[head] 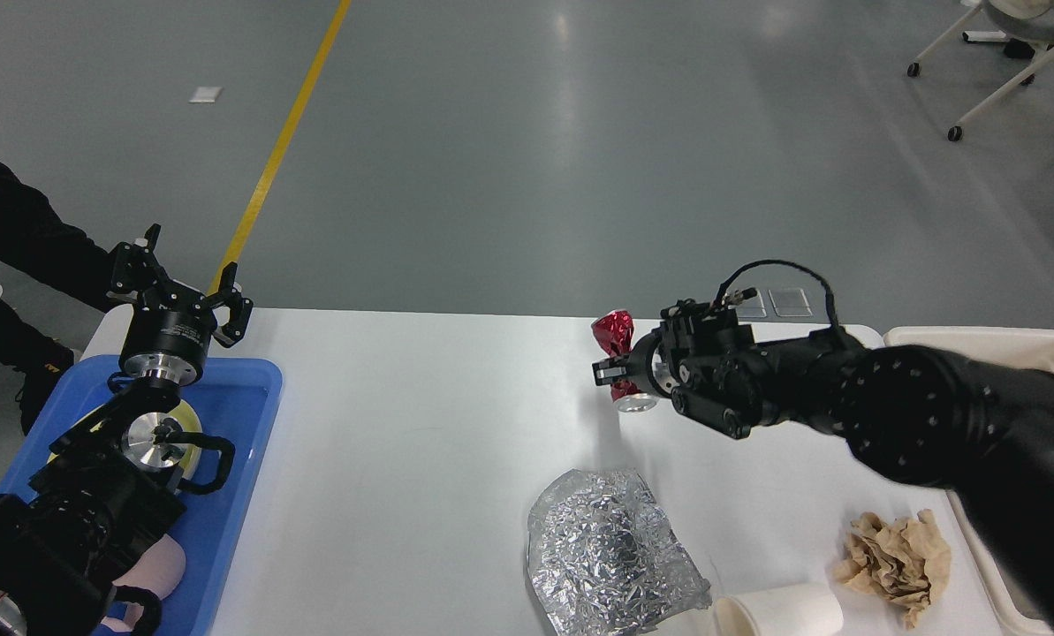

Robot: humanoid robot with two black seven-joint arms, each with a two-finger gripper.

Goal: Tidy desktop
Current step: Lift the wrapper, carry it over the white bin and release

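The desktop (420, 415) is a large white tabletop. My right gripper (613, 364) reaches in from the right and is shut on a crushed red can (615, 336), held near the table's far edge with its silver end (638, 403) low. My left gripper (186, 287) is open and empty, raised above the far end of the blue tray (244, 442). A crumpled silver foil sheet (610, 552), a brown paper wad (898, 556) and a white paper cup (783, 611) lie on the near part of the desktop.
A cream bin (986, 340) stands at the table's right edge. The blue tray at the left holds a yellowish plate (193, 420) and a pinkish item (160, 570). A person in black (14, 238) stands at the far left. Chair legs (1004, 79) show far right.
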